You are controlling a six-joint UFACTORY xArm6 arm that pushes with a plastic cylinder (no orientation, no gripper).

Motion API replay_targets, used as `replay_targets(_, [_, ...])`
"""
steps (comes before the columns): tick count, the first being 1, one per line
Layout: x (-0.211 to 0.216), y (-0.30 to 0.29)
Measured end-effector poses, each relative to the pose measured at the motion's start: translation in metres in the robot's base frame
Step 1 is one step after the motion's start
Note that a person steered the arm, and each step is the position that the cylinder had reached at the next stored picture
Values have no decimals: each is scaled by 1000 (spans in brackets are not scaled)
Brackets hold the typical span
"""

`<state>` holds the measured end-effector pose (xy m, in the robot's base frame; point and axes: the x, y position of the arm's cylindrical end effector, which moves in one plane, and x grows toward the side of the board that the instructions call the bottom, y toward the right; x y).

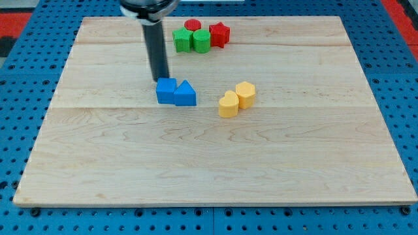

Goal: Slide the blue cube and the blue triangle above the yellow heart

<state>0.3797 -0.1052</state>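
The blue cube (166,91) and the blue triangle (185,94) sit side by side, touching, a little left of the board's middle. The yellow heart (228,104) lies to their right, touching a yellow hexagonal block (245,94) at its upper right. My tip (160,78) is at the cube's top edge, right against or just above it in the view. The dark rod rises from there to the view's top.
A cluster at the view's top middle holds a green block (182,40), a green cylinder (201,41), a red cylinder (192,25) and a red star-shaped block (219,34). The wooden board (215,163) lies on a blue perforated base.
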Motion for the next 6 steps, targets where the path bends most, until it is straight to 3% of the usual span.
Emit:
replay_targets(2, [44, -17])
replay_targets(4, [15, -13])
replay_targets(6, [41, 46])
